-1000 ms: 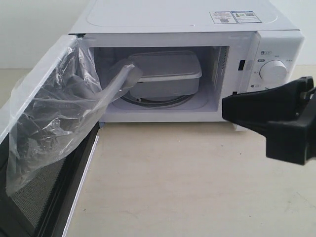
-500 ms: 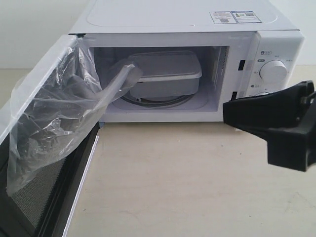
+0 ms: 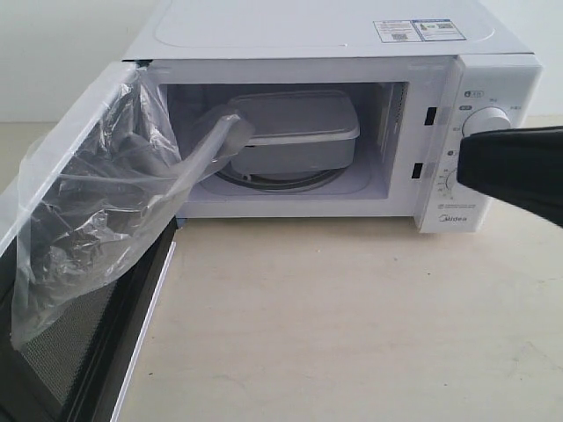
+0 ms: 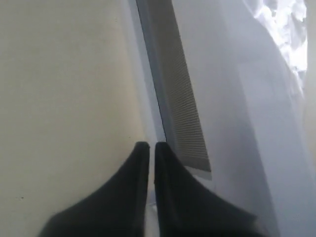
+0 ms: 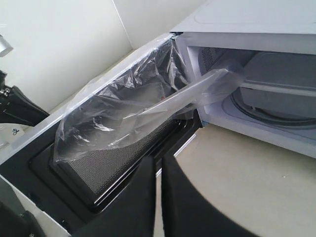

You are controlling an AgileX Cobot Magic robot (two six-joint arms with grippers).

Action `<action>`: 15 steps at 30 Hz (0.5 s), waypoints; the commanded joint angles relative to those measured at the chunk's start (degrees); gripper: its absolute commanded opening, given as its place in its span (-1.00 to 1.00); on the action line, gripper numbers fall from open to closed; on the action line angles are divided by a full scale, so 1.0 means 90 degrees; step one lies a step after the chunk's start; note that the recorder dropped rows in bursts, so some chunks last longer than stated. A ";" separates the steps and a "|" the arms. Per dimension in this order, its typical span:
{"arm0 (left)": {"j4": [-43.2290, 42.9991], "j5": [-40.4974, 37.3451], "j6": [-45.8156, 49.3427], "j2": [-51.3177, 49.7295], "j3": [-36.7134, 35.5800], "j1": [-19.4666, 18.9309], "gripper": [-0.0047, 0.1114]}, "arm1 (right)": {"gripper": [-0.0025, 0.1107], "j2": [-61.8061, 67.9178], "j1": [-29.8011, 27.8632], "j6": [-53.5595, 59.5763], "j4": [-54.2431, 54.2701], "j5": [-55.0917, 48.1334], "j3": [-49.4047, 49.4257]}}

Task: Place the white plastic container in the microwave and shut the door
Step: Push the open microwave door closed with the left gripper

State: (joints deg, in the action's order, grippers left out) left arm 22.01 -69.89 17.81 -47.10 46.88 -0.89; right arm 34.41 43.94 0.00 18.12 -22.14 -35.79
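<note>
The white plastic container [image 3: 295,132] sits inside the microwave [image 3: 317,35] on the glass turntable [image 3: 277,183], and the door [image 3: 75,343] hangs wide open at the left, crinkled film [image 3: 97,211] puffing off its inner face. The right gripper [image 5: 158,159] hovers out front, jaws fully shut, nothing between them; the left gripper [image 4: 151,146] is pinched nearly shut, empty, close by the door's edge.

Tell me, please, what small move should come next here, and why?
Probably swing the door shut with the left gripper: its shut fingers sit right beside the door, which stands wide open, while the white plastic container lies inside the microwave and the right gripper is off to the side of the opening.
</note>
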 commanded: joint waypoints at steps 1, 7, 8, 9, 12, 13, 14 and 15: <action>0.0648 -0.0008 0.0221 -0.0473 0.0011 0.0012 -0.84 | -0.96 -0.0058 -0.0002 0.0000 -0.0094 0.0017 -0.0035; 0.1061 -0.0008 0.0732 -0.0827 0.0011 0.0012 -0.84 | -0.96 -0.0058 -0.0002 0.0000 -0.0094 0.0081 -0.0035; 0.1280 -0.0008 0.0929 -0.0843 0.0011 0.0091 -0.84 | -0.96 -0.0058 -0.0002 0.0000 -0.0094 0.0157 -0.0035; 0.1323 -0.0008 0.1016 -0.0843 0.0011 0.0159 -0.84 | -0.96 -0.0058 -0.0002 0.0000 -0.0094 0.0188 -0.0035; 0.1323 -0.0008 0.1029 -0.0843 0.0011 0.0407 -0.84 | -0.96 -0.0058 -0.0002 -0.0108 -0.0094 0.0321 -0.0035; 0.1339 -0.0008 0.1029 -0.0843 0.0011 0.0463 -0.84 | -0.96 -0.0058 -0.0002 -0.0108 -0.0094 0.0337 -0.0035; 0.1405 -0.0008 0.1029 -0.0843 0.0011 0.0554 -0.84 | -0.96 -0.0058 -0.0002 -0.0108 -0.0094 0.0337 -0.0035; 0.1535 -0.0008 0.1029 -0.0843 0.0011 0.0650 -0.84 | -0.96 -0.0058 -0.0002 -0.0108 -0.0094 0.0337 -0.0035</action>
State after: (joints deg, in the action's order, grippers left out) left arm 33.90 -69.79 26.60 -54.63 46.88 3.71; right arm 34.41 43.94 -0.76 17.73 -19.76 -35.79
